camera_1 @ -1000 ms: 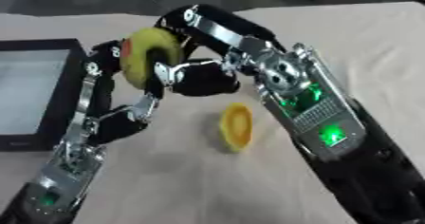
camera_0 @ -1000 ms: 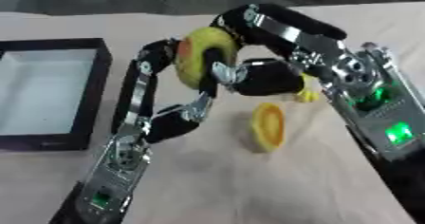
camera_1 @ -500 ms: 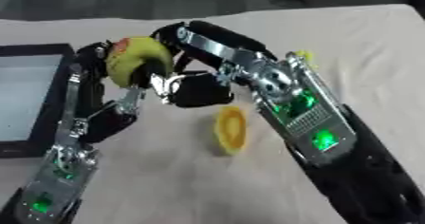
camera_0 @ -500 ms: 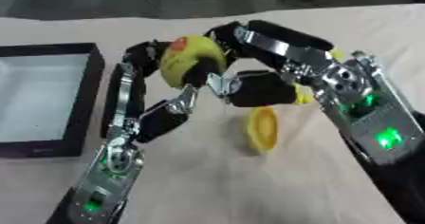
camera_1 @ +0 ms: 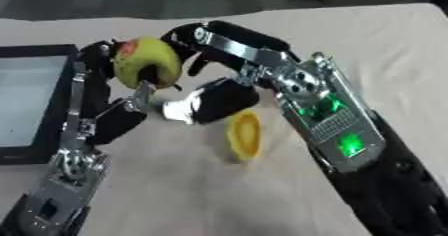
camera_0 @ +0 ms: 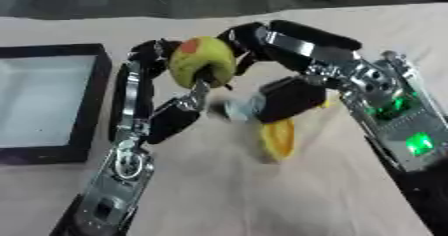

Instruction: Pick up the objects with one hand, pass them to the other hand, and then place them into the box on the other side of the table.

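Yellow slice [camera_0: 277, 139] is lying on the table [camera_0: 262, 200], right of the box [camera_0: 52, 100]. Beyond it, the left hand [camera_0: 166, 80] is curling round the fruit [camera_0: 203, 62], raised right of the box; the right hand [camera_0: 262, 45] is touching it, grip unclear. Advisable: confirm left hold before right releases.

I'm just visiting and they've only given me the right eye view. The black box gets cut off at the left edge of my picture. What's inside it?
Observer: The left eye view shows more of the box. Its floor is pale, and nothing lies on the part that shows.
Operator: Besides the round fruit and the yellow piece on the table, is there anything else yellow?
Observer: Yes. A small yellow bit peeks out on the near side of the right hand, above the yellow piece. I cannot tell what it is.
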